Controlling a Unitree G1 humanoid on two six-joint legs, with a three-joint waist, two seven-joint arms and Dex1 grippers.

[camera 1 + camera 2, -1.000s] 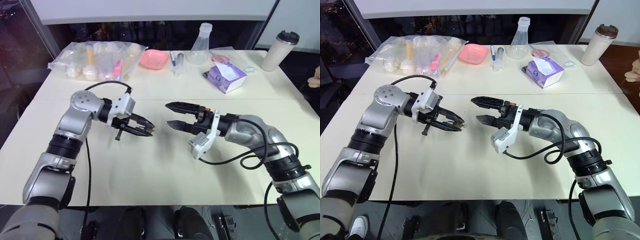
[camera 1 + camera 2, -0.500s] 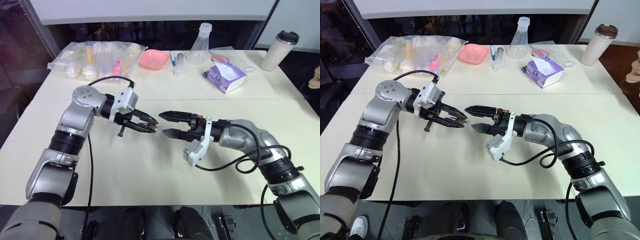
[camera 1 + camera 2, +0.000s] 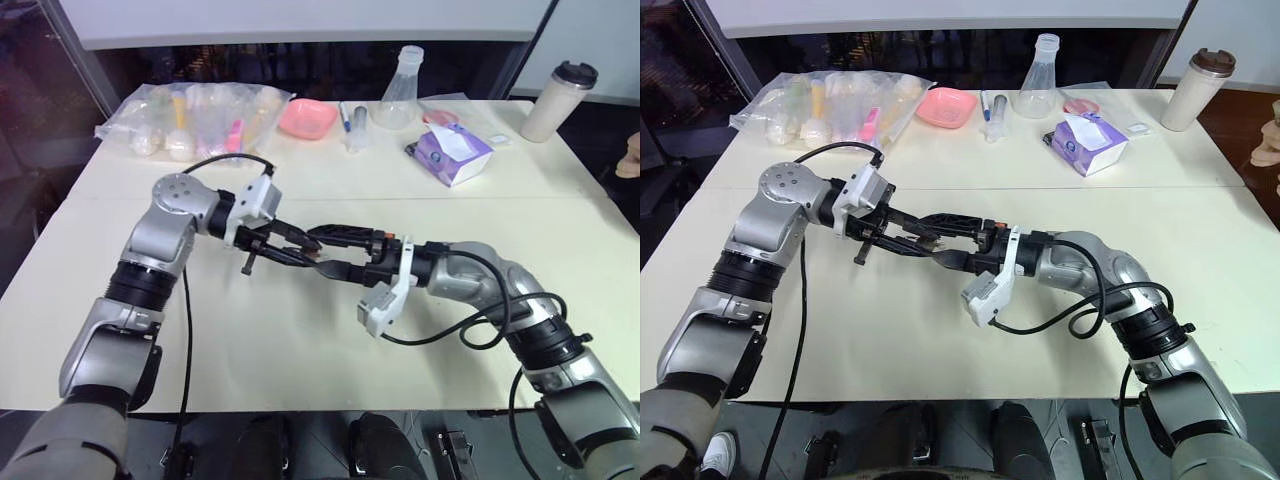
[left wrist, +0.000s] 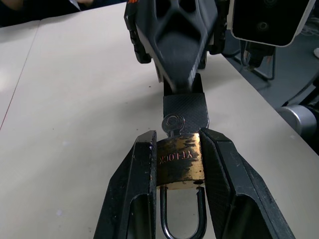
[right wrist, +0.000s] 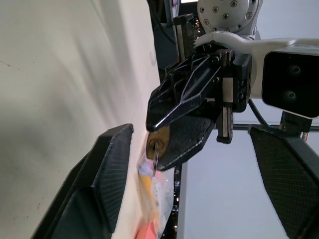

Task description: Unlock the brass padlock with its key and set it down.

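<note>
Cream table point(image 3: 300, 340), seam running across mid-frame. Along the top edge: clear bag of small items point(image 3: 195, 120) upper left, pink dish point(image 3: 307, 118), syringe point(image 3: 346, 118), glass flask point(image 3: 401, 90), purple tissue pack point(image 3: 453, 155), lidded tumbler point(image 3: 560, 100) upper right.

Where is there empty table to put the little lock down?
The near part of the table, below both arms, is bare, and so is the strip between the arms and the far clutter. The far edge is crowded: plastic bag, pink dish, flask, tissue pack.
</note>
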